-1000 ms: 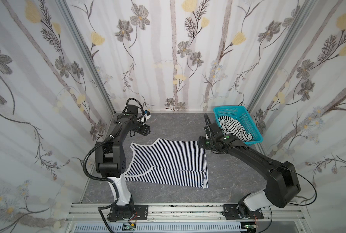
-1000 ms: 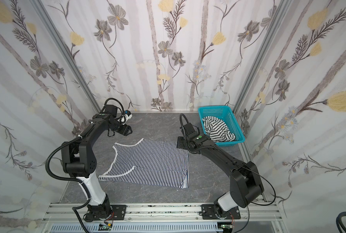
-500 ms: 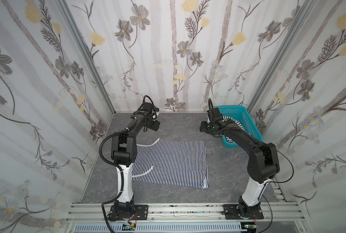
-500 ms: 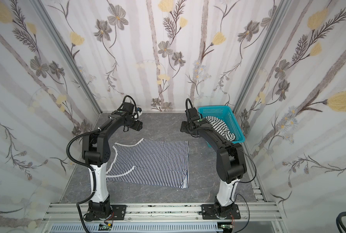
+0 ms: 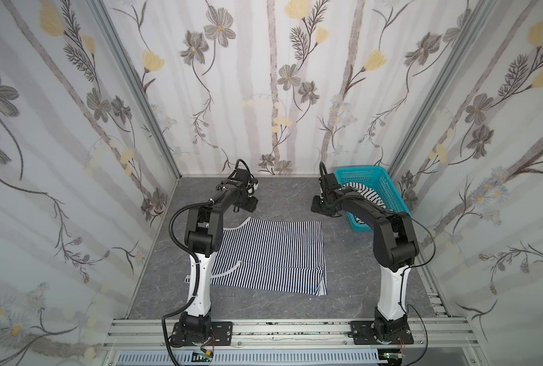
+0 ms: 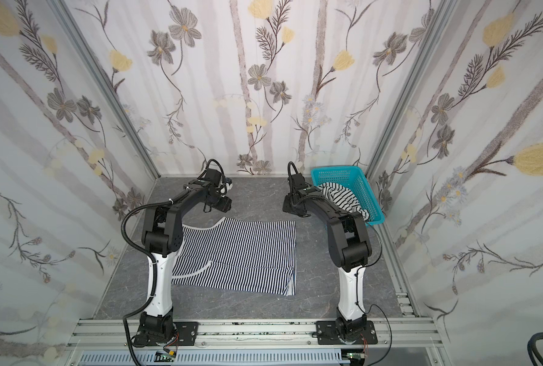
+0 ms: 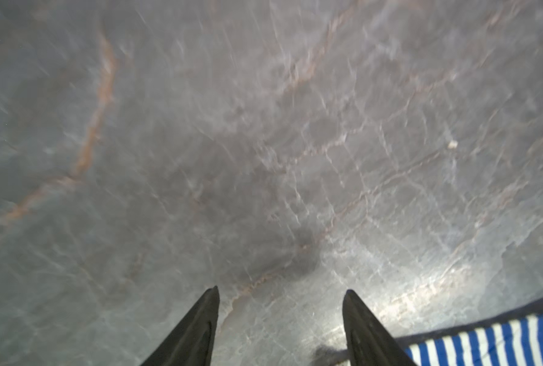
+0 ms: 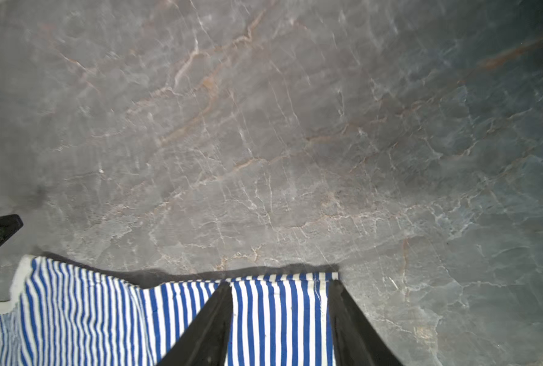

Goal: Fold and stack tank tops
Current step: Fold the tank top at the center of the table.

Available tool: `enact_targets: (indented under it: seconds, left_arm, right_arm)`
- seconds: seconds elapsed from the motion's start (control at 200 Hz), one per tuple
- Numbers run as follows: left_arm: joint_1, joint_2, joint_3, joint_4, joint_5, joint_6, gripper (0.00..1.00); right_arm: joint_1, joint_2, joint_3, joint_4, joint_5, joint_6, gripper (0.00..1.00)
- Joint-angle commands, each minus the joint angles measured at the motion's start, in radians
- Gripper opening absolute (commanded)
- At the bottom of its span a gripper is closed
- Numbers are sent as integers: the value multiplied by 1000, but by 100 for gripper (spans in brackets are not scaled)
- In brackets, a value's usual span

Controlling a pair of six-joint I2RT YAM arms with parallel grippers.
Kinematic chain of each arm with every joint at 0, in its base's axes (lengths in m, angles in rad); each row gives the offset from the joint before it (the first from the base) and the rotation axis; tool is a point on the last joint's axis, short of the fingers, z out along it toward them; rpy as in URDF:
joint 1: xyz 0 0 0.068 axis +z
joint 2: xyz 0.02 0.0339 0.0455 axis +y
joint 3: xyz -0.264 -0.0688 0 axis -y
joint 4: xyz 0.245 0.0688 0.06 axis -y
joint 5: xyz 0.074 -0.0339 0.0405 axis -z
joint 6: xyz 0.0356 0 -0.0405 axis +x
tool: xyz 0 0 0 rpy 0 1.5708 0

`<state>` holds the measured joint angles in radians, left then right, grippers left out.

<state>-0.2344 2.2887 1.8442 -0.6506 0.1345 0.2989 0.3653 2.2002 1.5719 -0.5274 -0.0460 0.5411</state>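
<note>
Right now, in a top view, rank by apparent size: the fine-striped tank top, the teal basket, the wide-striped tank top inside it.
1. fine-striped tank top, spread flat.
2. teal basket.
3. wide-striped tank top, bunched and partly hidden; judged by its visible part only.

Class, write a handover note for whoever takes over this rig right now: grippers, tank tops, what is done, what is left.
Left gripper: open, empty, over bare table.
Right gripper: open, empty, above a far corner of the fine-striped tank top.
Wide-striped tank top: crumpled in the teal basket.
Done: fine-striped tank top spread flat on the table.
Left: fold it, fetch and fold the other, stack both.
</note>
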Motion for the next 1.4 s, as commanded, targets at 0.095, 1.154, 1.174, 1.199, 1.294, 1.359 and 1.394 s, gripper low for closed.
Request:
enact_targets:
  seconds: [0.095,1.154,1.174,1.199,1.294,1.359,1.394]
  left_arm:
    - [3,-80,-112,9,69,29,63]
    - [4,-176,-273,54,68,46,64]
    - [4,-173,-271,55,60,43,64]
    - [3,-169,-268,56,56,41,64]
    - [4,-168,-264,61,60,37,64]
    - [4,-167,-260,62,57,35,64]
    - [4,-167,-260,63,56,36,63]
  right_arm:
    - [1,-18,-84,55,-2,1,51]
    - [-29,-6,-175,176,-88,0,10]
    - [-28,-9,-175,177,-91,0,8]
    - [-29,-14,-175,179,-95,1,6]
    - [-28,-29,-176,178,-95,-1,4]
    - [-29,-38,-180,179,-95,-1,3]
    - [-28,-43,-181,178,-95,-2,2]
